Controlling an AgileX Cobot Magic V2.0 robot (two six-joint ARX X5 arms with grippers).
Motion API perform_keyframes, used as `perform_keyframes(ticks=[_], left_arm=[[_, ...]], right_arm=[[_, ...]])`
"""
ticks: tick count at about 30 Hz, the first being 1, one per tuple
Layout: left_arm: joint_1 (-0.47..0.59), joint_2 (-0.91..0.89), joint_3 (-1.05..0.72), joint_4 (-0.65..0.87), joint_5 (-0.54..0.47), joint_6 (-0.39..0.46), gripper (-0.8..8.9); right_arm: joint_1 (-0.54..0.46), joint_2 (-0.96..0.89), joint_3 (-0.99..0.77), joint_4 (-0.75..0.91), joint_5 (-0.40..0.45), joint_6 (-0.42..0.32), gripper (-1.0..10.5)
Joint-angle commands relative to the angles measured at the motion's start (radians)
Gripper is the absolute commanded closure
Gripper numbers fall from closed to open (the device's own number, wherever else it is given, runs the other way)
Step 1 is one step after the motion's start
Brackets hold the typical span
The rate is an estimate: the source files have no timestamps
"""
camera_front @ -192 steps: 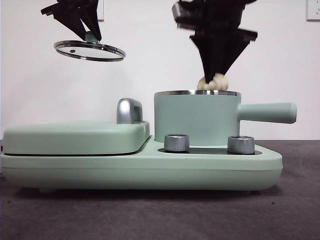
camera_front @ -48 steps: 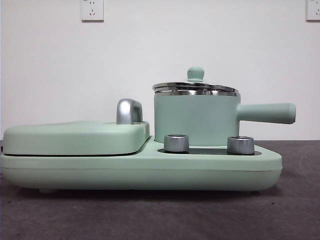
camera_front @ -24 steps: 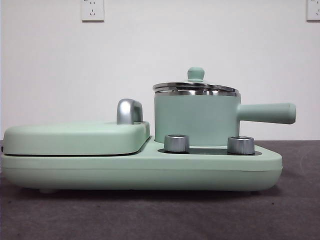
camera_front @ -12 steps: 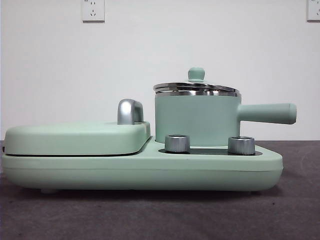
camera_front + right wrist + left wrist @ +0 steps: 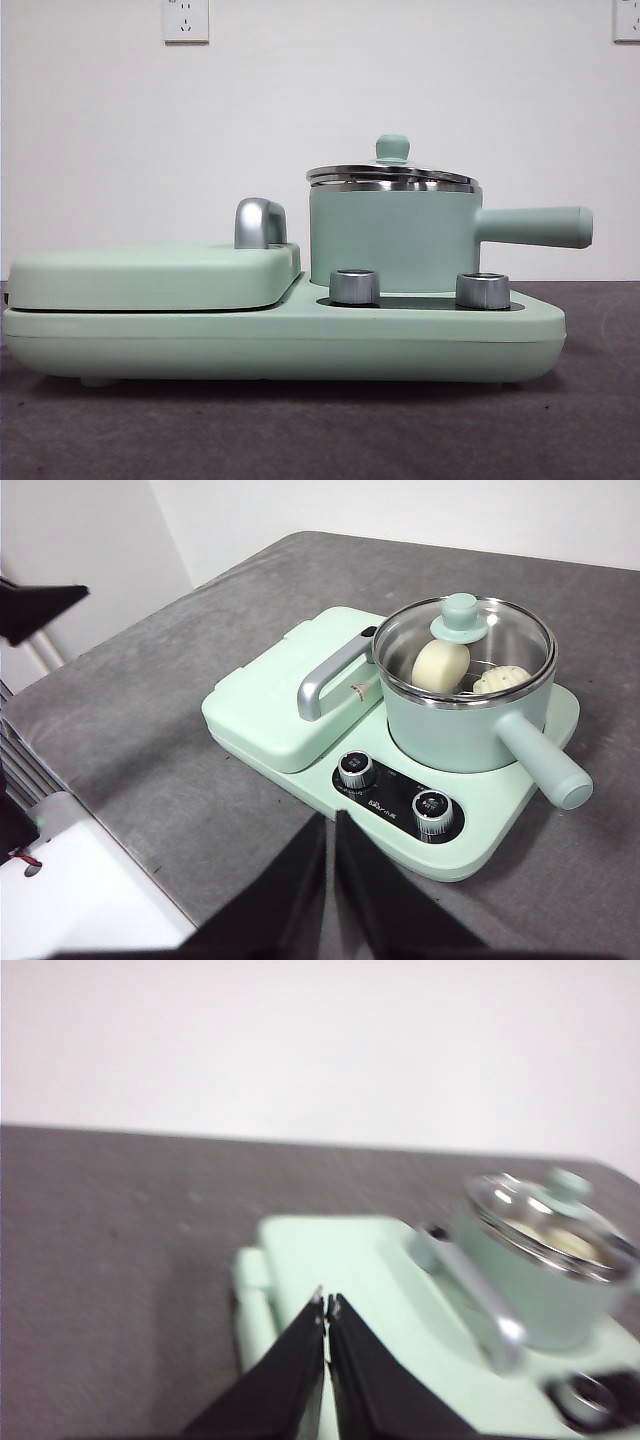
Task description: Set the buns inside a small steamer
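The small steamer (image 5: pixel 392 238) is a mint-green pot with a straight side handle (image 5: pixel 533 226), standing on the right half of the green cooker. Its glass lid (image 5: pixel 463 630) with a green knob (image 5: pixel 392 148) sits closed on the steel rim. Through the glass I see both buns inside: the smooth cream one (image 5: pixel 440 667) and the pleated white one (image 5: pixel 502 681). My left gripper (image 5: pixel 326 1308) is shut and empty, held up to the left of the cooker. My right gripper (image 5: pixel 331 825) is shut and empty, raised high in front of the cooker. Neither arm shows in the front view.
The flat hinged griddle cover (image 5: pixel 150 272) with a chrome handle (image 5: pixel 259 222) fills the cooker's left half. Two silver dials (image 5: pixel 353 286) sit on the front panel below the pot. Dark grey table surface (image 5: pixel 200 810) surrounds the cooker; a white block (image 5: pixel 80 900) lies beside the table edge.
7.8 s ago one gripper held the lid aloft and the other lowered a bun into the pot. Over the last two seconds the lid rests on the pot while my left gripper still moves.
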Motion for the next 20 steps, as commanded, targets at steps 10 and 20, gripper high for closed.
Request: perform_keyframes(ticks=[10, 20], left_arm=[[0.163, -0.069, -0.306, 0.162, -0.049, 0.084, 8.06], [0.179, -0.069, -0.393, 0.211, -0.105, 0.129, 8.06]], right_arm=[[0.005, 0.001, 0.005, 0.011, 0.0, 0.006, 9.3], [0.005, 0.001, 0.005, 0.011, 0.0, 0.006, 9.3]])
